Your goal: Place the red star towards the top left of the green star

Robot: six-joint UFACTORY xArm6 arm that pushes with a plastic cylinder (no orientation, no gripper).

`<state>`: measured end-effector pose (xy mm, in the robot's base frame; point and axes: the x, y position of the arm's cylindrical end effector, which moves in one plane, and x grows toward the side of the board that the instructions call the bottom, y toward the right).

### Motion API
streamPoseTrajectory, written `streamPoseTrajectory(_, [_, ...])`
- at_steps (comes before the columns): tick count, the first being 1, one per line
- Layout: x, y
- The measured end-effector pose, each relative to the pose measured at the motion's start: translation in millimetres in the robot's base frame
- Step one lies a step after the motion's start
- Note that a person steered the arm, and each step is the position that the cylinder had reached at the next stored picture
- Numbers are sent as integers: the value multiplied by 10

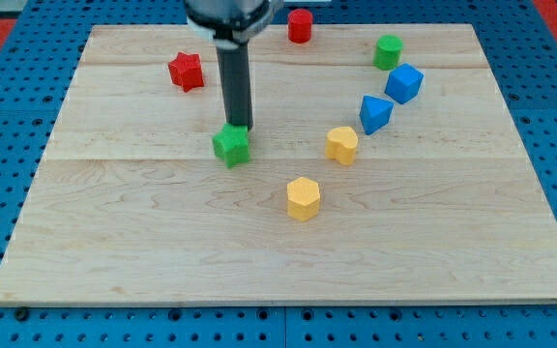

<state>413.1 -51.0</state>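
- Two blocks concern the task: the red star (187,72) and the green star (231,145), which we take as our landmark throughout.
- We find the red star lying up and toward the view's left of the green star, well apart from it, near the top of the wooden board (114,242).
- We carry no gripper; our arm ends in a dark rod (235,87), so there are no jaws to open or close and nothing is held.
- We see my tip (239,128) right at the green star's upper edge, on its side toward the view's top; whether it actually touches we cannot tell.
- A red cylinder (301,25) stands farther up and to the view's right of the green star, at the board's top edge.
- A yellow heart-like block (341,144) lies level with the green star, to its right.
- A yellow hexagonal block (303,198) lies below and to the right of the green star.
- A blue triangular block (374,113), a blue cube-like block (404,83) and a green cylinder (388,51) climb in a line up and to the right of the green star, well apart from it.
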Motion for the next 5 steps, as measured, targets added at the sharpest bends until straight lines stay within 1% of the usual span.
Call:
streamPoseTrajectory(1, [309,-109])
streamPoseTrajectory(2, [450,-120])
streamPoseTrajectory(3, [72,-133])
streamPoseTrajectory(5, [-895,282])
